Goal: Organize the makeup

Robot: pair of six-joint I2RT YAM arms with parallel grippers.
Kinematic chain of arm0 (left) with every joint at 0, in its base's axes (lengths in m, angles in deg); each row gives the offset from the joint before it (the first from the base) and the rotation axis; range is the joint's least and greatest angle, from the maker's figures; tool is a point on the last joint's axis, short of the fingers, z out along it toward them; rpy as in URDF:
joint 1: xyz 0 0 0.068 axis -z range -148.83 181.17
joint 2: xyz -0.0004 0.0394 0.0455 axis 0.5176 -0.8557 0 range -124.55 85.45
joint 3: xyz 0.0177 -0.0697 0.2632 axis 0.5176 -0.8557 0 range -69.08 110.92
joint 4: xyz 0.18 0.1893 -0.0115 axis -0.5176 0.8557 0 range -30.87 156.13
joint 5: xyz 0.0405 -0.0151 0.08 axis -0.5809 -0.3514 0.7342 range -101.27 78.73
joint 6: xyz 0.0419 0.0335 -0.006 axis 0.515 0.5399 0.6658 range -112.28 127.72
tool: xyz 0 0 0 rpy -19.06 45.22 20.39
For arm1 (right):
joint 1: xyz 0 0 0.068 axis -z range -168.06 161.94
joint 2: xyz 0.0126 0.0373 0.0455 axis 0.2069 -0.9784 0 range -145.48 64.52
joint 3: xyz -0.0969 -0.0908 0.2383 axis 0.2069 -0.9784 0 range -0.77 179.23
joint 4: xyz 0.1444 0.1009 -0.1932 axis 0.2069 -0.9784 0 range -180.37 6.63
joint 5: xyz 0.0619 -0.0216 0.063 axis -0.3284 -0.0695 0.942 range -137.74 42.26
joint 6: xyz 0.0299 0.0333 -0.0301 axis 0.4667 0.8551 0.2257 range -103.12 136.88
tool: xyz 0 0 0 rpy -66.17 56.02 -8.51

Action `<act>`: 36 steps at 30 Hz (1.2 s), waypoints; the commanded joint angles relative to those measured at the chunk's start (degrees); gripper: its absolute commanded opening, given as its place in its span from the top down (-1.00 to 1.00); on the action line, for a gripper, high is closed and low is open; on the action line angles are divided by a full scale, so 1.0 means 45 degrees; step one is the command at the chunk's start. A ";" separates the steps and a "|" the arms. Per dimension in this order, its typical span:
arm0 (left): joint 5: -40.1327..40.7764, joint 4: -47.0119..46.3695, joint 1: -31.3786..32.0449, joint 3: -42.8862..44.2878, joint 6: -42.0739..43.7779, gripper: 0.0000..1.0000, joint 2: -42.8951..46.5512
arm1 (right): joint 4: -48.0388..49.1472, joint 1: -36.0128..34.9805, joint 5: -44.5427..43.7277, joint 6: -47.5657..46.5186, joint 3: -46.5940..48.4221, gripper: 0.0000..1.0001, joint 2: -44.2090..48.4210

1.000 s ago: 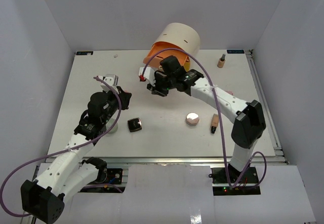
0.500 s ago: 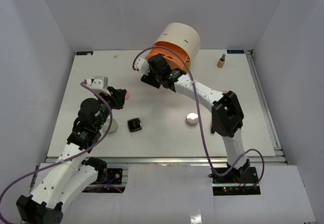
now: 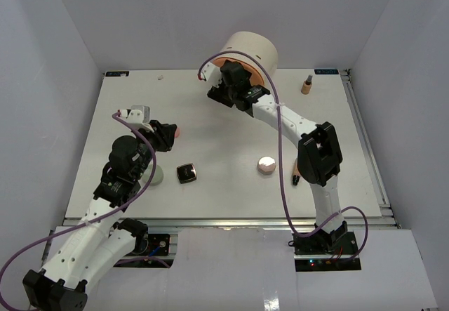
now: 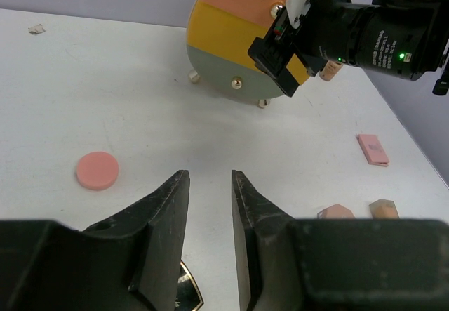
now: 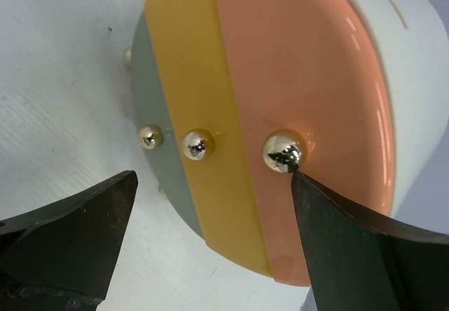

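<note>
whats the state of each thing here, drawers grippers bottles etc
drawers: all three shut, fronts flush
right gripper: open, empty, one fingertip by the orange drawer's knob
left gripper: open, empty
far tan bottle: upright, capped
near tan bottle: lying on its side
pink faceted jar: upright
black square compact: lying flat, looks shut

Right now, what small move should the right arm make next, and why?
Probably draw the right tool back from the drum: the orange drawer looks shut, the tool hangs open and empty by its knob, and the pink faceted jar lies on the table.
</note>
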 commanded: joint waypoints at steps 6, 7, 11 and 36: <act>-0.1035 -0.0277 -0.0089 -0.0033 -0.0144 0.02 -0.0410 | 0.0255 0.0351 0.1339 -0.0147 0.0065 -0.94 0.0932; -0.1080 -0.0298 -0.0096 -0.0038 -0.0156 0.00 -0.0474 | 0.0234 0.0366 0.1338 -0.0131 -0.0006 -0.94 0.1067; -0.1973 -0.0565 -0.0141 -0.0150 -0.0307 -0.14 -0.0700 | -0.0118 0.0494 0.1446 0.0088 -0.0221 -0.94 0.1530; -0.5952 -0.7365 -0.0460 0.6403 -0.6479 -0.40 -1.4802 | 0.5215 0.9727 2.0109 0.7180 -1.4560 -0.14 1.4776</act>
